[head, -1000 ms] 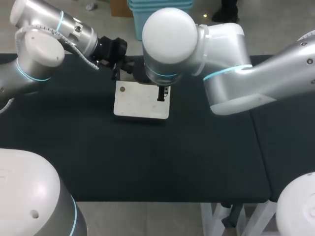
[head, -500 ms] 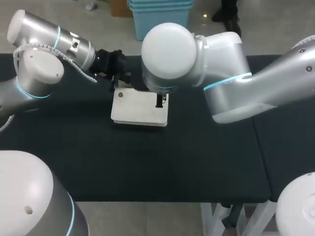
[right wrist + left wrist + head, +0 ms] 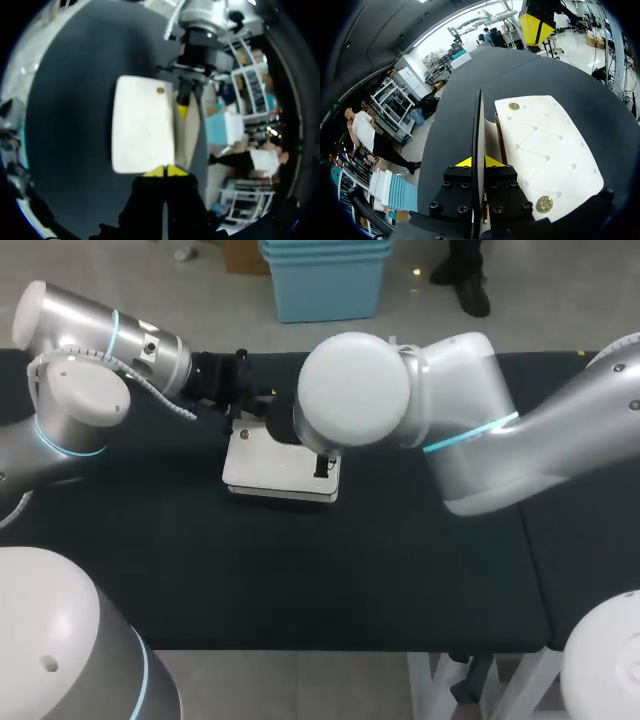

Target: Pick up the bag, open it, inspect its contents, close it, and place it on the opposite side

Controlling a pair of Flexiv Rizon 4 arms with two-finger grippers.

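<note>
Black table [image 3: 400,570], white bag [image 3: 282,468] with brass studs over its far middle, contact unclear

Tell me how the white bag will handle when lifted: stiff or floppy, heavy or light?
The bag lies flat with straight edges and its quilted face shows no creases, so it probably keeps its shape rather than drooping. It looks thin, so likely light. The thin dark panel between the left gripper's fingers stands straight edge-on, which also suggests stiffness.
</note>
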